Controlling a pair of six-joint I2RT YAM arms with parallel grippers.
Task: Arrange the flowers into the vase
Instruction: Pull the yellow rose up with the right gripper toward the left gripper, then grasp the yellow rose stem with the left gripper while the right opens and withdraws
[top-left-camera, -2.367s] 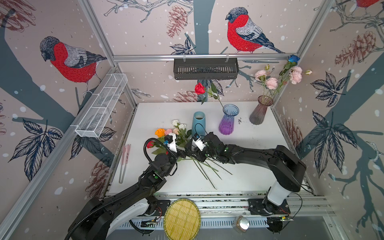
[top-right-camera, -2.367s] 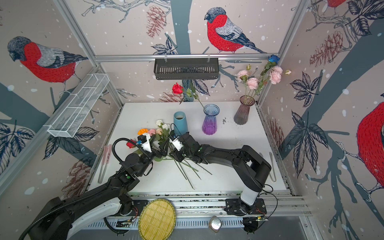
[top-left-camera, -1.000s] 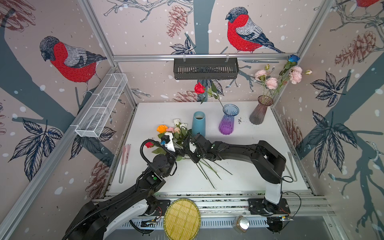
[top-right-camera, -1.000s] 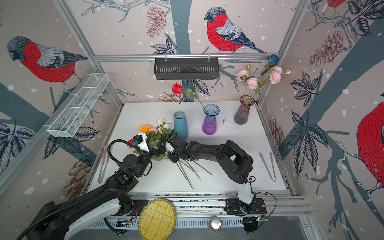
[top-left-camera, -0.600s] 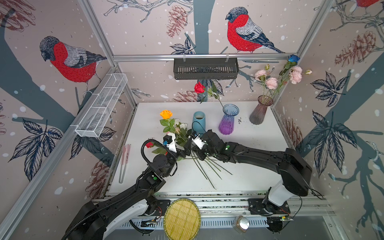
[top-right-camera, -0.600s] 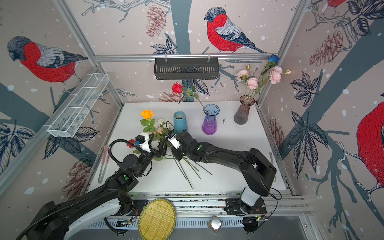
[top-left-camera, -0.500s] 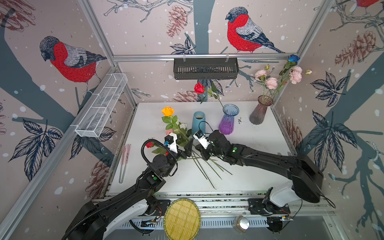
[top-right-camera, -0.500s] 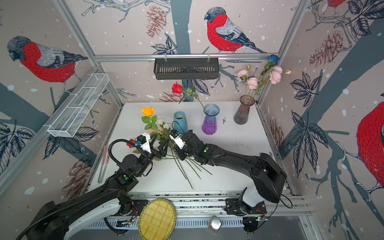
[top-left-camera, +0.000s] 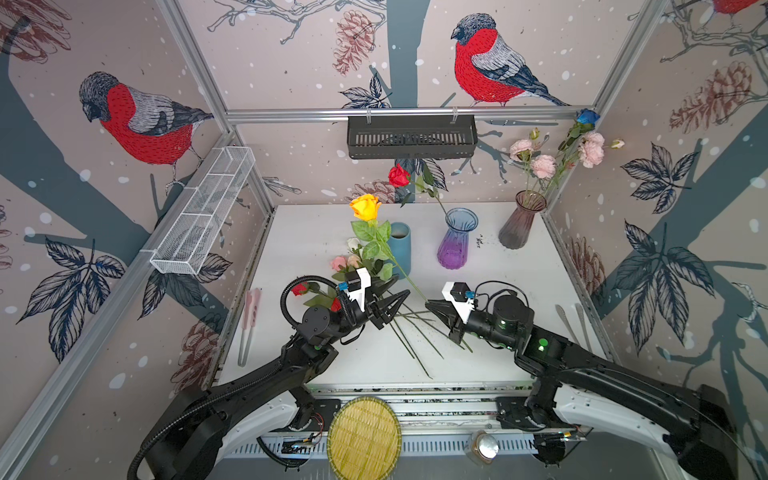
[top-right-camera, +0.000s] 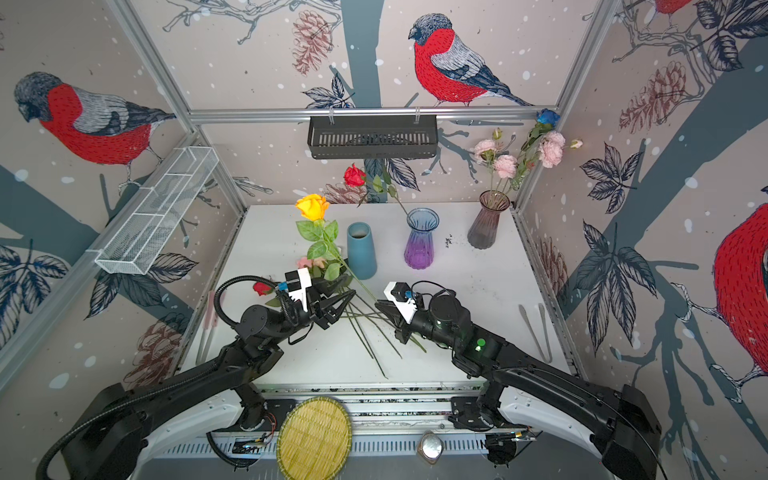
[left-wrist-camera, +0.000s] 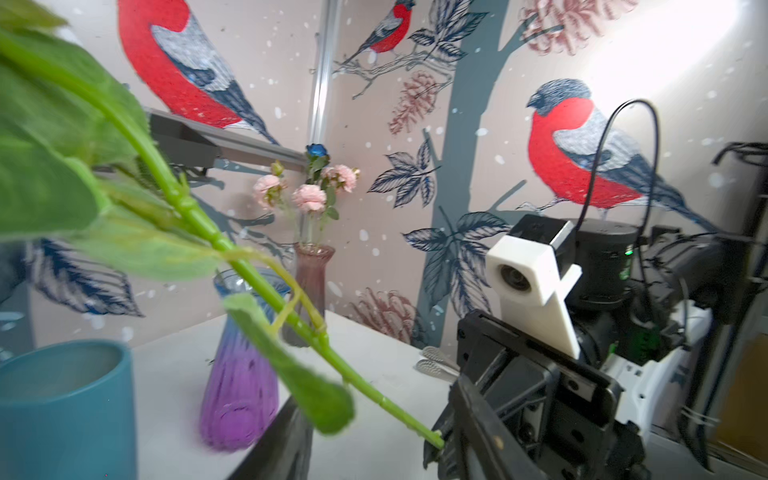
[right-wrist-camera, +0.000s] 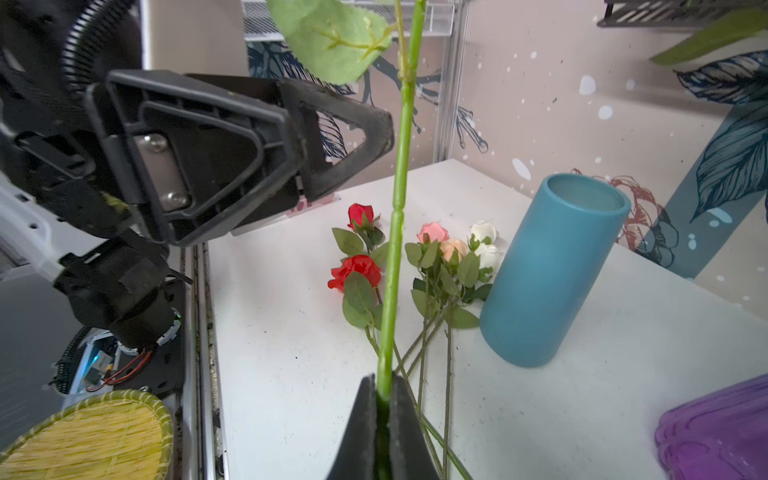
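My right gripper (right-wrist-camera: 383, 384) is shut on the bottom end of a yellow rose's (top-left-camera: 365, 207) green stem (right-wrist-camera: 399, 199), holding it slanted up over the table. My left gripper (top-left-camera: 400, 287) is open, its jaws standing apart to the left of that stem just above the right gripper's tip. The other flowers, red (right-wrist-camera: 355, 268), pink (right-wrist-camera: 432, 232) and white (right-wrist-camera: 484, 232), lie in a pile beside a blue cylinder vase (top-left-camera: 401, 249). A purple glass vase (top-left-camera: 457, 241) holds one red rose (top-left-camera: 399, 175). A brownish glass vase (top-left-camera: 519, 226) holds pink carnations and a blue rose.
Pink tongs (top-left-camera: 249, 324) lie by the left wall and metal tongs (top-left-camera: 575, 324) by the right. A round bamboo tray (top-left-camera: 363, 436) sits in front of the table. A black basket (top-left-camera: 411, 135) hangs on the back wall and a white wire rack (top-left-camera: 203, 212) on the left.
My right gripper has lifted the yellow rose out of the pile and drawn back to the right. The left gripper's jaws have narrowed near the stem.
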